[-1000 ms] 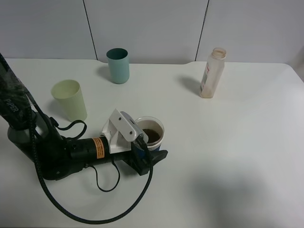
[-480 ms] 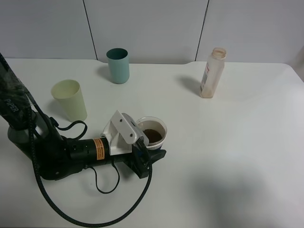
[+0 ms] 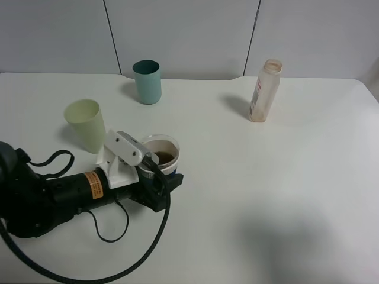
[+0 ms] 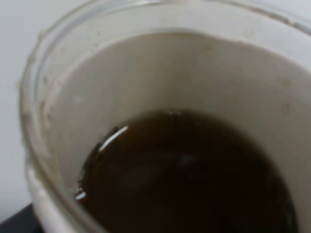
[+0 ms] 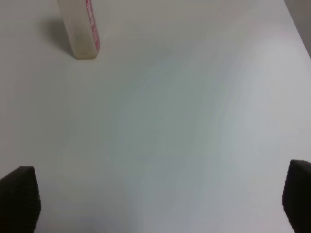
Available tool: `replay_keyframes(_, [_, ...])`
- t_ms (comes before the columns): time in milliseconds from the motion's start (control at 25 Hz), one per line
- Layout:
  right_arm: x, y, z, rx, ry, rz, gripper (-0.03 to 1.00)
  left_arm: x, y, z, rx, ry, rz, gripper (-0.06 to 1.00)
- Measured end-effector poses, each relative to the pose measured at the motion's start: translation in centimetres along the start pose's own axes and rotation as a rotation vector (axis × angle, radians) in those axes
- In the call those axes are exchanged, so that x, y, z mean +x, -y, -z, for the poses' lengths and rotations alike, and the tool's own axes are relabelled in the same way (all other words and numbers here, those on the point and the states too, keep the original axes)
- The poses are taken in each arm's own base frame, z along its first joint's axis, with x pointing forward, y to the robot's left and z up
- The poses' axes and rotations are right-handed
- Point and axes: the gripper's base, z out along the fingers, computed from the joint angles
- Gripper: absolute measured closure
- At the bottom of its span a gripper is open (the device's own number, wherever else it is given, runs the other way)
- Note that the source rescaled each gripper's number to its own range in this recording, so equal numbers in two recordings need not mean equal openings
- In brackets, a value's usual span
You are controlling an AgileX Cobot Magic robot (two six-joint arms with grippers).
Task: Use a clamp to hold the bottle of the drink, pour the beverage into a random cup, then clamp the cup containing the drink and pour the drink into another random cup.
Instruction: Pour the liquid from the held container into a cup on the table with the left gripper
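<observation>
Black left end effector (image 3: 161, 171) grips blue-sleeved cup (image 3: 155, 144); right end effector (image 5: 158, 200) agape.

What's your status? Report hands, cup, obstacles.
Left hand shut on blue-sleeved cup, brown drink inside. Right hand open, holding nothing. Green tumbler upright nearby, apart from cup; nothing seen in the way.
</observation>
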Motion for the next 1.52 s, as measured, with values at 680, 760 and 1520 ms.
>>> replay_keyframes(680, [0.0, 0.0, 0.0, 0.0, 0.0, 0.0, -0.03, 1.3, -2.6, 8.2, -0.37, -0.022, 0.131, 0.92])
replay_keyframes(760, [0.0, 0.0, 0.0, 0.0, 0.0, 0.0, -0.03, 1.3, -2.9, 8.5, -0.411, -0.015, 0.141, 0.92])
replay_keyframes(1520, [0.0, 0.0, 0.0, 0.0, 0.0, 0.0, -0.03, 1.2, -5.8, 10.4, -0.789, 0.012, 0.122, 0.92])
